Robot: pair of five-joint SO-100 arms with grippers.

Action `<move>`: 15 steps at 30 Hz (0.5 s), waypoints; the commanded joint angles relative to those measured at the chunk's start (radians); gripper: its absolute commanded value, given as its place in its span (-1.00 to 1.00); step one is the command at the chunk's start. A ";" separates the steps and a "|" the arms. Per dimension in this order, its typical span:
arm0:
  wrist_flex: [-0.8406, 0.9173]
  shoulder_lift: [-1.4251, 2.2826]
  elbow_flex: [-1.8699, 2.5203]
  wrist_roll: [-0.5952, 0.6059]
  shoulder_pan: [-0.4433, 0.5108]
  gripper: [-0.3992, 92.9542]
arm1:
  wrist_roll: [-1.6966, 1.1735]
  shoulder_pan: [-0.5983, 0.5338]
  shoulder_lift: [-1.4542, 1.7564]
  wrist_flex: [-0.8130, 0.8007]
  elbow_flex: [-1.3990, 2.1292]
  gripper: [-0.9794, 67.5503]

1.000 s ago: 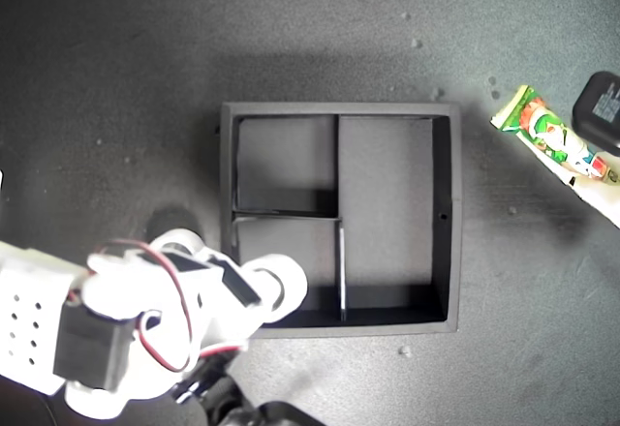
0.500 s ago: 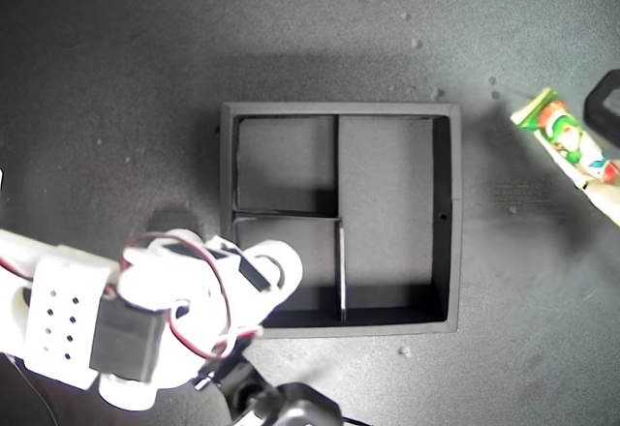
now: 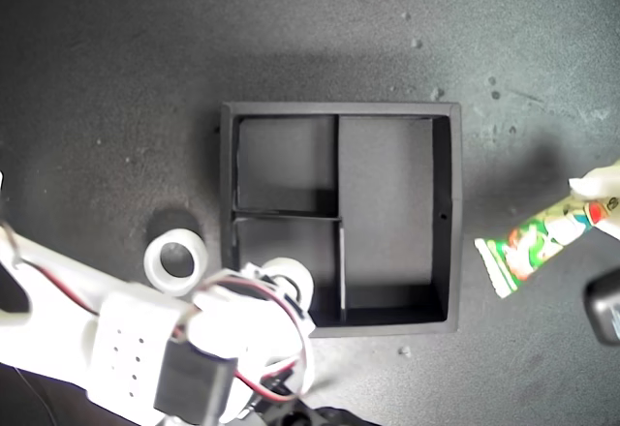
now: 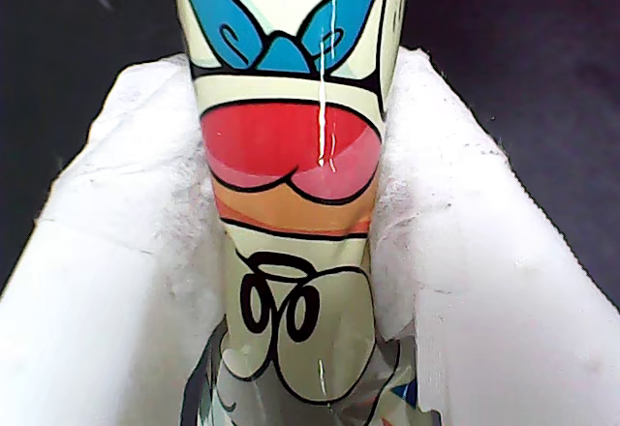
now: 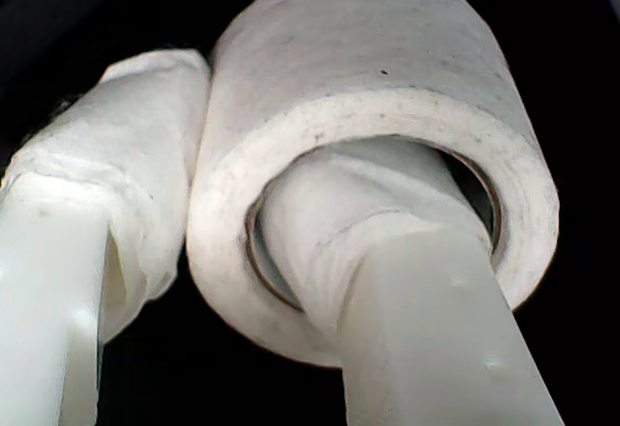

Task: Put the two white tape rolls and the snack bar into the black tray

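Exterior view: the black tray (image 3: 446, 223) lies on the dark desk (image 3: 116, 77), all three compartments bare except at the small one nearest the white arm. My second claw (image 3: 288, 281) hangs over that compartment's edge, clamped on one white tape roll (image 3: 287, 277). In the second wrist view, one padded finger (image 5: 116, 213) presses the roll's (image 5: 387, 145) outer wall while the other finger (image 5: 368, 223) passes through its centre hole, so the roll sits threaded on the claw (image 5: 232, 223).

The other white tape roll (image 3: 175, 260) lies flat on the desk, hole upward, just beside the second arm's body and outside the tray, toward the exterior view's left of the held roll.

At the exterior view's right edge, the snack bar (image 3: 531, 248) hangs tilted above the desk, well apart from the second claw and clear of the tray's outer wall. Its far end meets a white fingertip (image 3: 593, 186) of my first claw. In the first wrist view, that claw (image 4: 300, 252) is closed on the snack bar (image 4: 291, 136), whose printed wrapper runs lengthwise between the two white padded fingers (image 4: 465, 281) and extends beyond their tips.
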 commanded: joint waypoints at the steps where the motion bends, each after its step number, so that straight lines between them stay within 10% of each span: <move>1: 0.051 -0.028 -0.255 -0.055 0.014 -0.99 | -0.253 0.012 0.014 -0.025 -0.091 -0.97; 15: 0.051 0.123 0.124 -0.221 -0.005 -0.99 | -0.589 0.055 -0.517 -0.092 -0.578 -0.97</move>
